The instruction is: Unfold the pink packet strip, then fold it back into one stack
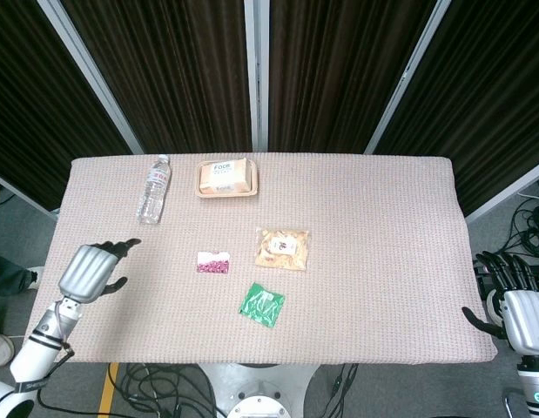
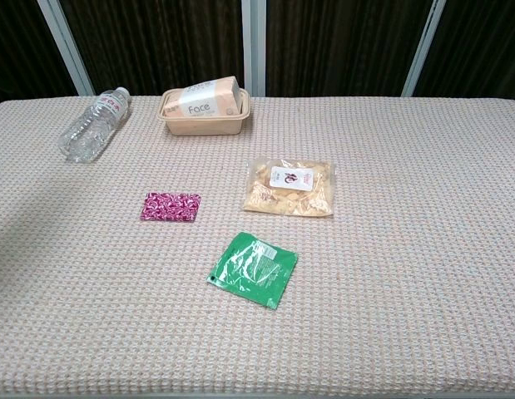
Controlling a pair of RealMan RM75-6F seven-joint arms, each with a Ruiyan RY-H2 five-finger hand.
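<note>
Fingers (image 1: 121,248) of the left hand (image 1: 88,270) are spread and hold nothing above the near left part of the bench (image 1: 382,218); the right hand (image 1: 522,315), also empty with fingers apart, waits off the right edge. Further in, the pink packet strip (image 1: 213,262) lies folded flat, left of centre, its long axis across the bench. It looks light, thin and a little slippery, so I judge a pinch at one short edge is best.
</note>
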